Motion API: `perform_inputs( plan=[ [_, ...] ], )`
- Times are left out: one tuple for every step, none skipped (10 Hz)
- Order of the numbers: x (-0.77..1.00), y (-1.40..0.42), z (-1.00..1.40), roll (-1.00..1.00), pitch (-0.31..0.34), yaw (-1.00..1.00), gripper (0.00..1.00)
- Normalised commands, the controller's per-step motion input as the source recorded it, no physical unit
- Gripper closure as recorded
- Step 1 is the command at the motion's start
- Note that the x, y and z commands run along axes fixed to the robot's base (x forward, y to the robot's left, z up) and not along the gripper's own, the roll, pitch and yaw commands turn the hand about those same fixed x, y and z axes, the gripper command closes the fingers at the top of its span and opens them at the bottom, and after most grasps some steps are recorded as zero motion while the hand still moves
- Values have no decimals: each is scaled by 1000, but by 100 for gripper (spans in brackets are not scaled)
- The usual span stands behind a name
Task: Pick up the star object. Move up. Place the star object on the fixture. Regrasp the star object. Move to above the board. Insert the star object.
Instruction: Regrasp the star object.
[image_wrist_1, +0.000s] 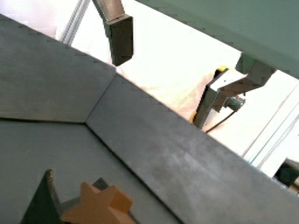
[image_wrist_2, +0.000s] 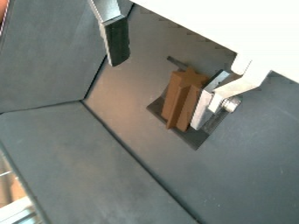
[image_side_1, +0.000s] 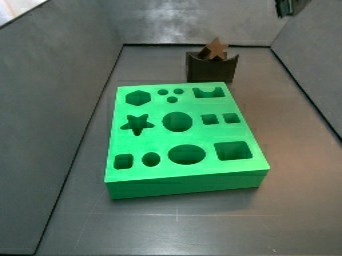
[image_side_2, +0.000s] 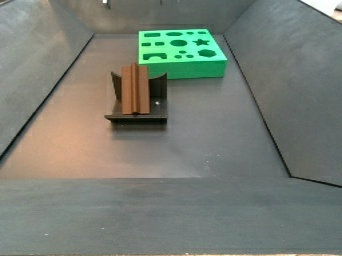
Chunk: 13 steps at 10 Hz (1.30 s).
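The star object (image_wrist_2: 181, 96) is a brown wooden block standing on edge on the fixture (image_wrist_2: 184, 137), leaning against its upright. Both side views show the star object (image_side_1: 214, 48) (image_side_2: 134, 88) on the dark fixture (image_side_1: 211, 68) (image_side_2: 134, 118), apart from the green board (image_side_1: 181, 135) (image_side_2: 187, 68). My gripper (image_wrist_2: 159, 93) hangs open well above the star object and touches nothing. Its fingers (image_wrist_2: 114, 39) spread wide with only air between them. In a wrist view the gripper (image_wrist_1: 163, 92) is high, with the star object (image_wrist_1: 100, 206) and fixture (image_wrist_1: 41, 206) low at the picture's edge.
Sloping dark grey walls (image_side_1: 80, 70) enclose the floor on all sides. The board's star-shaped hole (image_side_1: 135, 124) lies on its left side in a side view. A dark part of the arm (image_side_1: 285, 6) shows at the upper edge.
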Motion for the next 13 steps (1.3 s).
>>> perform_inputs(
  plan=[
    [113,-42,-17,306,129,214,0],
    [98,-33,-11,198,82,220,0],
    [89,-46,-16,164,37,216,0],
    [91,-48,-20,155,25,205,0],
    [40,68,-1000,139,10,173,0],
    [46,69,-1000,140,-6,138,0],
    [52,65,-1000,136,-28,124,0],
    [63,56,-1000,111,-55,99,0],
    [70,54,-1000,89,-62,81,0],
    [82,49,-1000,73,-68,56,0],
    [88,46,-1000,67,-69,46,0],
    [99,40,-1000,66,-61,24,0],
    [112,33,-1000,69,-49,10,0]
  ],
)
